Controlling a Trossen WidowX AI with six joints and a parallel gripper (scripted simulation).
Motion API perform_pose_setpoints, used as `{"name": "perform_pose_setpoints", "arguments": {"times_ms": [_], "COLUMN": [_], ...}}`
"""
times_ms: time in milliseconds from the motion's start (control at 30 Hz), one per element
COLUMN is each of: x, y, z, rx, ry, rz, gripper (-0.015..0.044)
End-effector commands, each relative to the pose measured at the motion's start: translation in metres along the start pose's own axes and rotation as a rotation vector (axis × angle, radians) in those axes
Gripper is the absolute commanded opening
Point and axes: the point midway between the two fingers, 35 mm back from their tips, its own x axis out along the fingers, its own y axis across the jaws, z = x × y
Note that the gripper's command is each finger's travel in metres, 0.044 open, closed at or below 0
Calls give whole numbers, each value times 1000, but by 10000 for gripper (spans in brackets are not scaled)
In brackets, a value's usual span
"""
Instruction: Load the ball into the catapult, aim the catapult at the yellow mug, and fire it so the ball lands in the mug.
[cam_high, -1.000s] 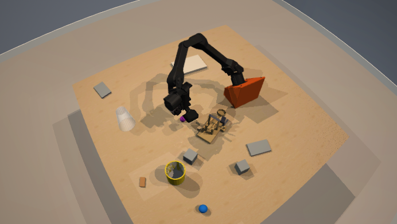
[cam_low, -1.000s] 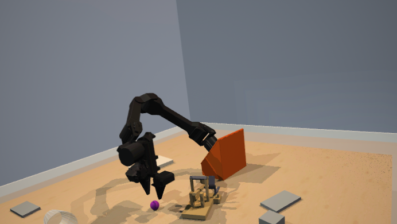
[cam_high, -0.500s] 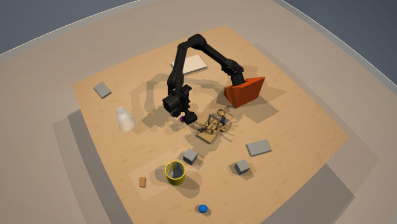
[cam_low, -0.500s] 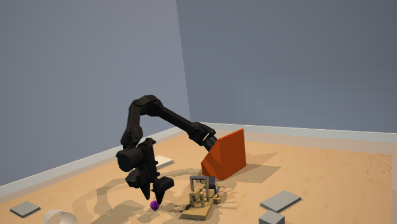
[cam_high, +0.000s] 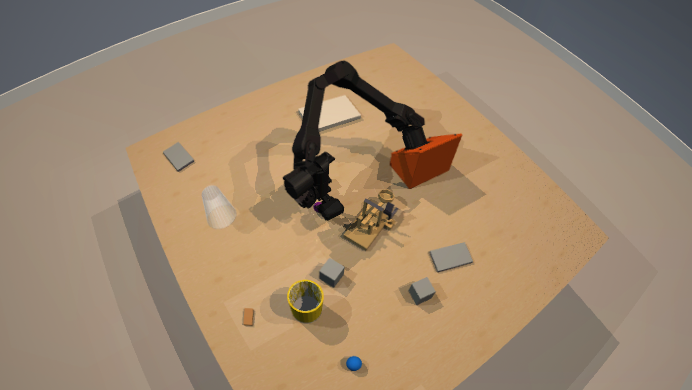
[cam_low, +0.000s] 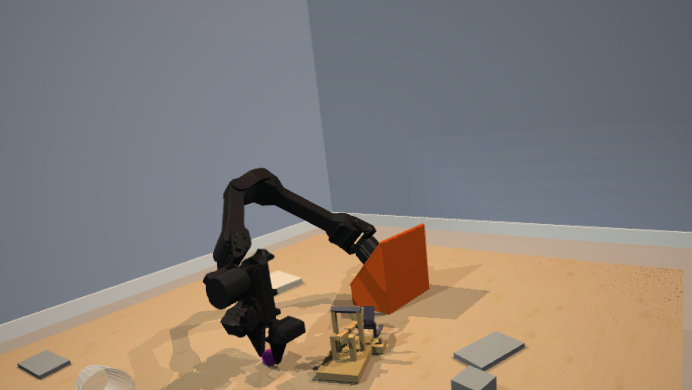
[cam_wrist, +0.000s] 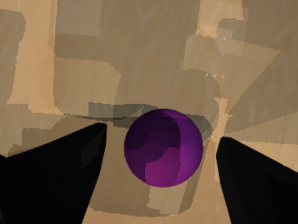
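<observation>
A purple ball (cam_high: 316, 204) (cam_low: 268, 357) (cam_wrist: 163, 165) lies on the table, left of the catapult. My gripper (cam_low: 269, 358) (cam_wrist: 164, 140) points down around it and is open, partly closed, with a narrow gap between each finger and the ball in the wrist view. The wooden catapult (cam_high: 363, 239) (cam_low: 345, 371) stands just right of the gripper, its round cup (cam_high: 385, 201) toward the orange block. The yellow mug (cam_high: 306, 315) stands upright toward the front in the top view; its visible inside holds no ball. In the top view the fingertips are mostly hidden.
A grey cube (cam_high: 331, 273) stands beside the mug, another (cam_high: 422, 291) to its right. A blue ball (cam_high: 354, 363) lies in front. A ribbed white cup (cam_high: 219, 209) is at left. An orange block (cam_high: 432, 162) (cam_low: 406, 272) is behind the catapult. Flat grey slabs lie around.
</observation>
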Motion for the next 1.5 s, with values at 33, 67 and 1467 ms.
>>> {"name": "perform_pose_setpoints", "arguments": {"times_ms": [33,67,1467], "x": [2,2,-118], "y": [0,0,33], "z": [0,0,-27], "rx": [-9,-9,-88], "ry": [0,0,53], "rz": [-5,-5,10], "gripper": [116,110,0]}}
